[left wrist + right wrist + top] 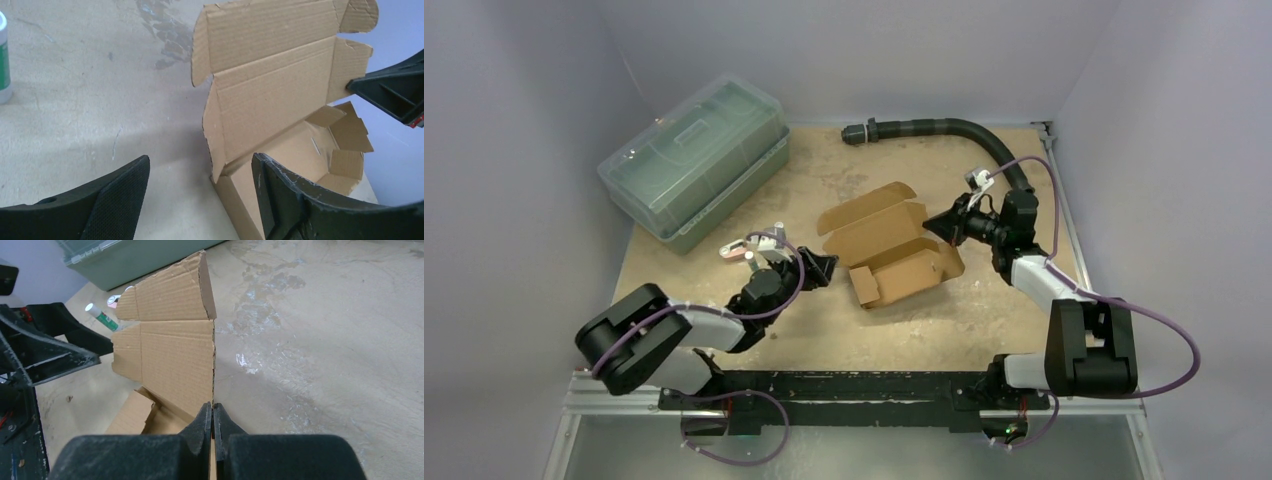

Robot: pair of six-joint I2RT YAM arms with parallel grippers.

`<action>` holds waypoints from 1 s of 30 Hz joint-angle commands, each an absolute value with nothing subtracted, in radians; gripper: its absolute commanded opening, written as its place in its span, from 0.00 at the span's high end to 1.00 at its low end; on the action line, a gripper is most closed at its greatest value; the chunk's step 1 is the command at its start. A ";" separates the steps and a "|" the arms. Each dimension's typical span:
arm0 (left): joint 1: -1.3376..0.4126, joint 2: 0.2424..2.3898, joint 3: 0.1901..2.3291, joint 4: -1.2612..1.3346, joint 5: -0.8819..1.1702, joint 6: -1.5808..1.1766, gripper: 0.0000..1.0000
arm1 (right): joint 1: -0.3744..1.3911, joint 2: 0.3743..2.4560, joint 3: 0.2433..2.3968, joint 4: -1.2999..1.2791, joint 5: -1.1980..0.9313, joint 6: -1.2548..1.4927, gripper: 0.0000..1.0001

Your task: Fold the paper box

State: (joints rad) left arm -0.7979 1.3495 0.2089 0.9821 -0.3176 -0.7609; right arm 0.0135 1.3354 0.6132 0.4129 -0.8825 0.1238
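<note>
- Top view: the paper box is seen at frame centre on the counter, with its lid raised.
- Left wrist view: the left end effector is spread apart beside the box's near wall with nothing gripped, probably readied for a flap.
- Right wrist view: the right end effector is clamped on the lid's edge, seemingly so the lid is held upright.

A small brown corrugated paper box, partly folded, sits to the right of the clear greenish plastic bin and nearer the front, well apart from it. Its shallow tray is formed, and its lid stands open along the far side with side flaps spread
</note>
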 commanded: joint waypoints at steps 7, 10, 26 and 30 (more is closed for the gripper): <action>-0.740 1.541 0.297 1.334 -0.146 -0.751 0.35 | 0.009 1.344 0.607 0.466 -0.919 0.126 1.00; -0.741 1.572 0.323 1.325 -0.103 -0.733 0.40 | 0.009 1.350 0.609 0.465 -0.919 0.126 1.00; -0.729 1.590 0.385 1.074 -0.186 -0.771 0.45 | 0.009 1.348 0.607 0.466 -0.928 0.129 1.00; -0.723 1.559 0.345 1.097 -0.182 -0.787 0.35 | 0.009 1.351 0.607 0.472 -0.933 0.133 1.00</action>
